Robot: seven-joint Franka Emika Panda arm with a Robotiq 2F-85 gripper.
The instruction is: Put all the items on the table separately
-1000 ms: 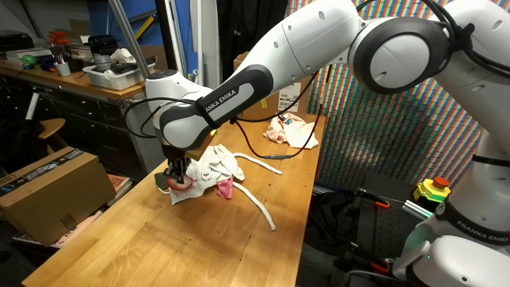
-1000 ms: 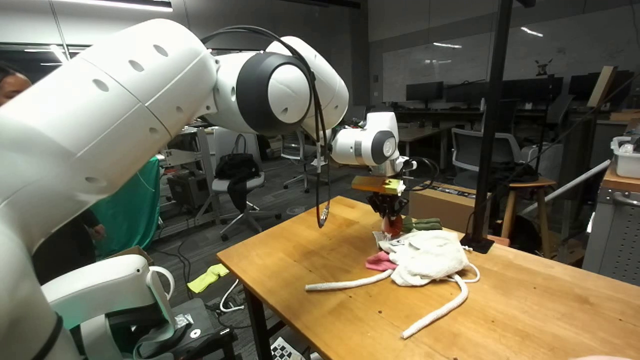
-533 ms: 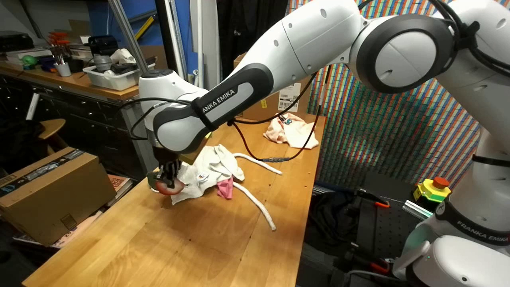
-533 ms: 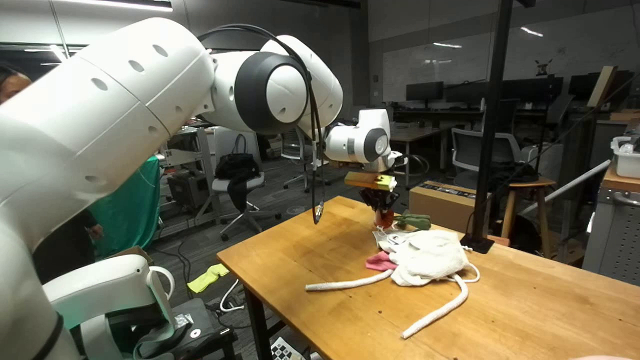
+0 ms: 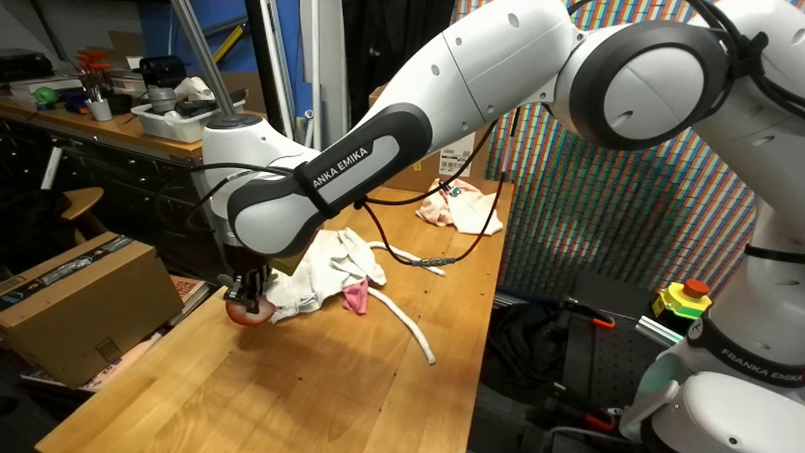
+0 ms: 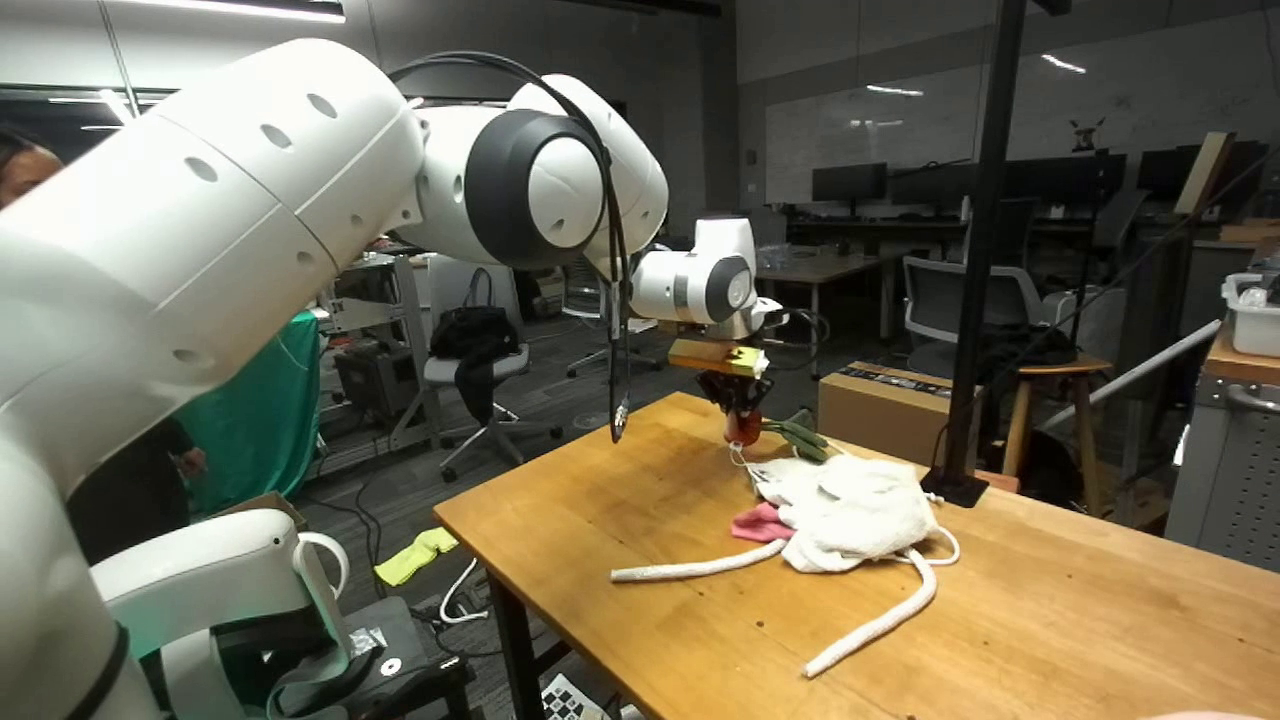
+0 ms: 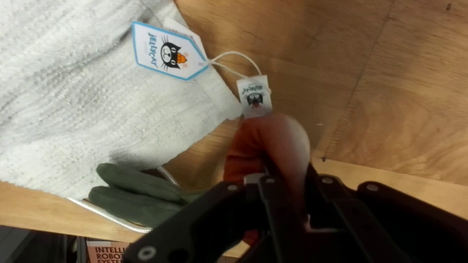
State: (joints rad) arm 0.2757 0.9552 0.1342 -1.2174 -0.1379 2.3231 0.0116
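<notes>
My gripper point(image 7: 290, 179) is shut on the red-orange ball point(image 7: 281, 138), a soft rounded thing with a small white tag point(image 7: 255, 95). Whether the ball touches the table point(image 5: 327, 384) I cannot tell. Dark green cloth point(image 7: 142, 197) trails from the ball's side, partly behind a finger. The white cloth point(image 6: 850, 510) lies crumpled beside it, a printed label point(image 7: 172, 51) over its edge. A pink cloth point(image 5: 356, 297) pokes out from under it. White curved sticks point(image 6: 875, 632) extend from the pile, and a thin white cord point(image 7: 109, 215) curves by the green cloth.
A pale pink cloth point(image 5: 462, 211) lies at the far end of the table, before a brown cardboard box point(image 5: 418, 170). A black post point(image 6: 985, 240) rises from the table's edge. The arm's cable point(image 5: 434, 261) hangs low over the worktop.
My gripper has carried the ball away from the white cloth, to the left in both exterior views. The green cloth has followed and the label has shifted; the rest of the pile stays put.
</notes>
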